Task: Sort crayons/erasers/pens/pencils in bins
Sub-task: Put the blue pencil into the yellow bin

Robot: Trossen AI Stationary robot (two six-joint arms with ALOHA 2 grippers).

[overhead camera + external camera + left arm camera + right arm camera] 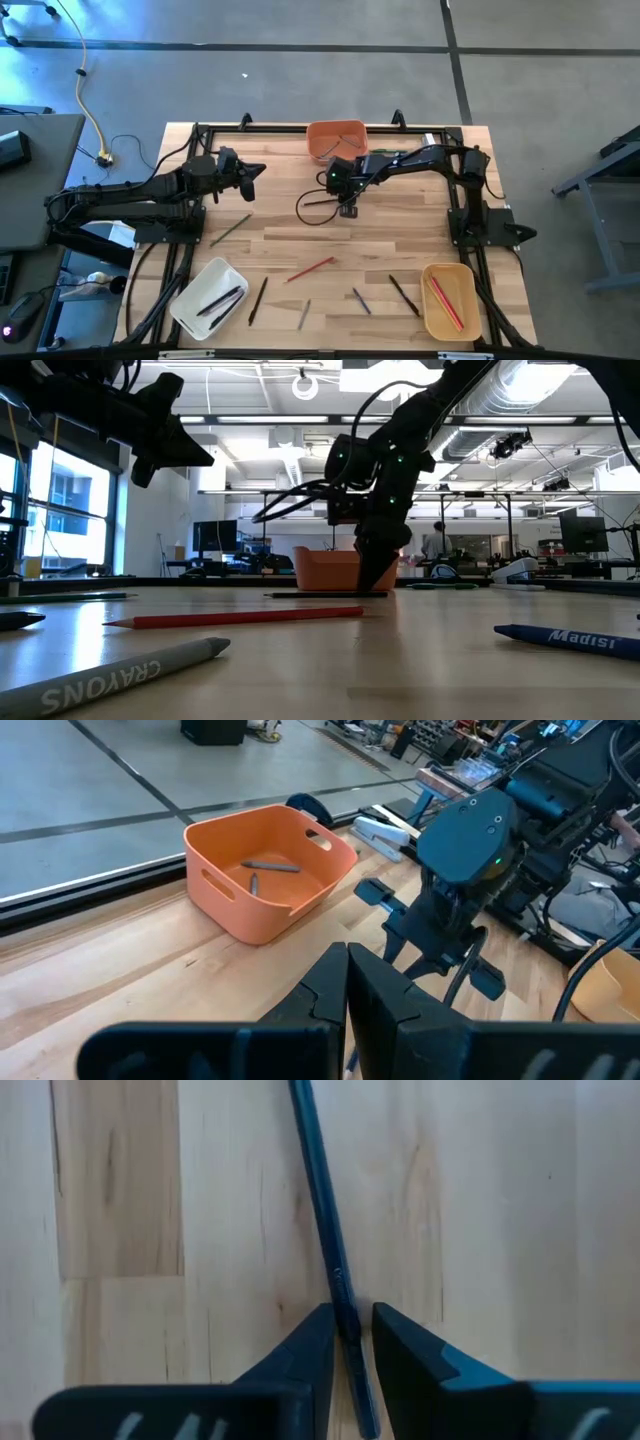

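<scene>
Wooden table, right fingers straddling dark pencil (lying flat)

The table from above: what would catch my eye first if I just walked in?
Probably the right gripper, down at the wood near the orange bin at the far edge, its fingers straddling a thin dark stick lying flat. Next, loose sticks litter the near half, among them a red pencil, between a white bin and a tan-yellow bin.

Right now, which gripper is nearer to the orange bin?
The right. The right gripper is down at the table just in front of the orange bin, jaws around a dark pencil. The left gripper hangs farther away, off to its left side.
</scene>
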